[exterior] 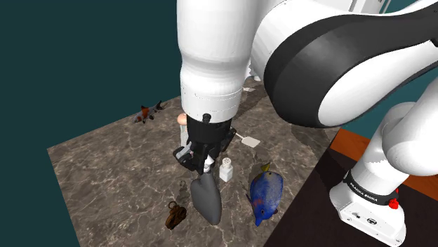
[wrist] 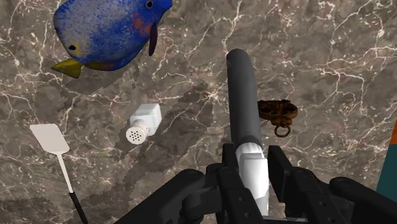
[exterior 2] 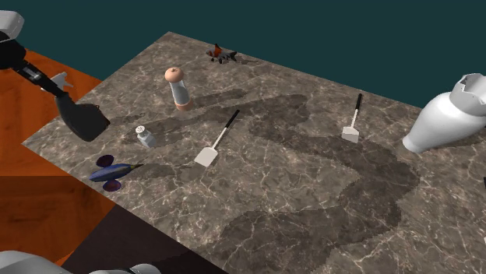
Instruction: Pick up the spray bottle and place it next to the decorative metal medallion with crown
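Observation:
The spray bottle (exterior: 206,197) has a dark grey body and a white neck. My gripper (exterior: 199,163) is shut on that neck, and the body hangs down from the fingers above the marble table (exterior: 105,168). In the wrist view the fingers (wrist: 280,170) clasp the white neck while the bottle (wrist: 242,95) points away from the gripper (wrist: 253,170). The medallion (wrist: 278,112) is small and brown with a ring, and it lies on the table just beside the bottle's body. From the shoulder view the medallion (exterior: 175,215) sits close to the bottle's tip. The second exterior view puts the bottle (exterior 2: 84,119) over the table's left corner.
A blue fish (exterior: 265,195) and a white shaker (exterior: 226,169) lie close to the bottle on the side away from the medallion. Two white spatulas (exterior 2: 216,140) (exterior 2: 352,121), a peach-topped bottle (exterior 2: 178,87) and a small figure (exterior 2: 221,54) lie farther off. A white vase (exterior 2: 452,117) stands at the far corner.

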